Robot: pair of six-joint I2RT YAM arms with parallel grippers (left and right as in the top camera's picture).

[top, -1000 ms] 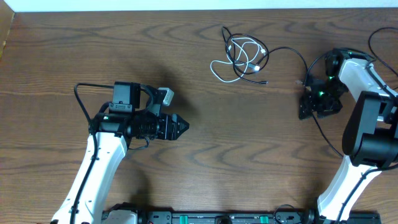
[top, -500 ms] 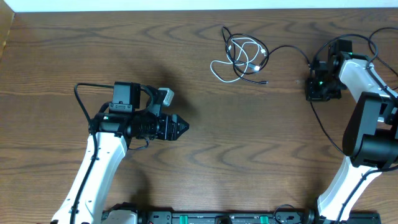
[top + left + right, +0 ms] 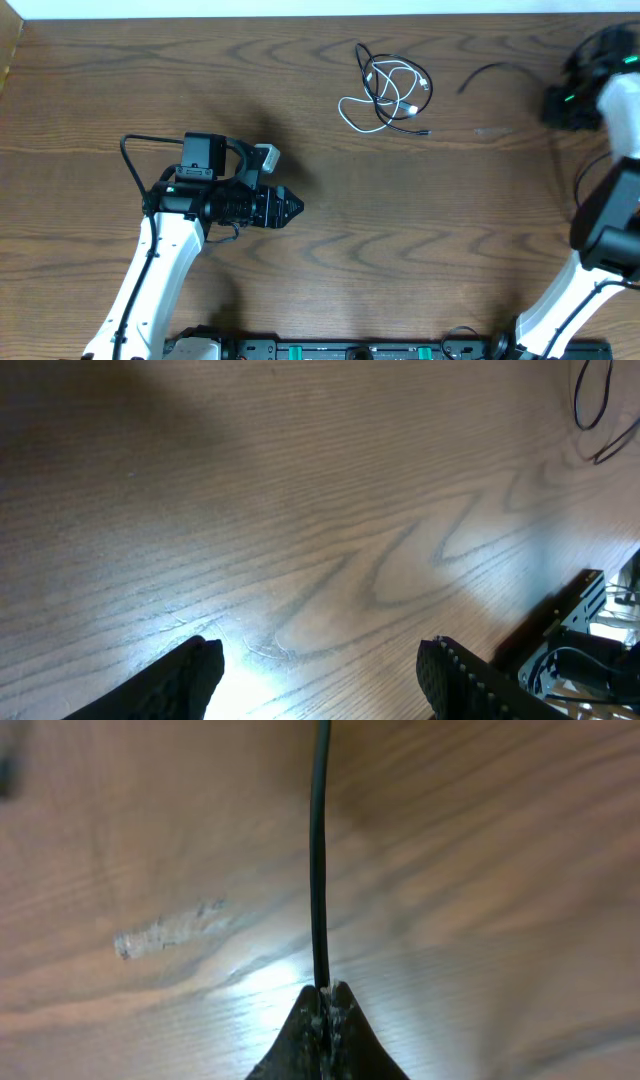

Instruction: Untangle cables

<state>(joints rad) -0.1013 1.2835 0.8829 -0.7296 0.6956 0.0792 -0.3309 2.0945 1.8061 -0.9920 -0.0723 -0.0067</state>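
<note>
Check the R gripper (image 3: 322,1005) at the table's far right edge: its dark tapered fingers are pinched together on the thin, smooth black cord (image 3: 318,860), which runs straight away over the matte wood-grain brown tabletop (image 3: 480,870). L gripper (image 3: 320,670): ribbed fingers apart, nothing between them. In the overhead view you'll see the thin white cord (image 3: 392,68) coiled in loose loops w/ black strands at top centre, well apart from both grippers.

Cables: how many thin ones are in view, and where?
3. The white cable lies coiled at the far middle, the black cable looped through it; the black stretch held by the right gripper is a separate cable.
</note>
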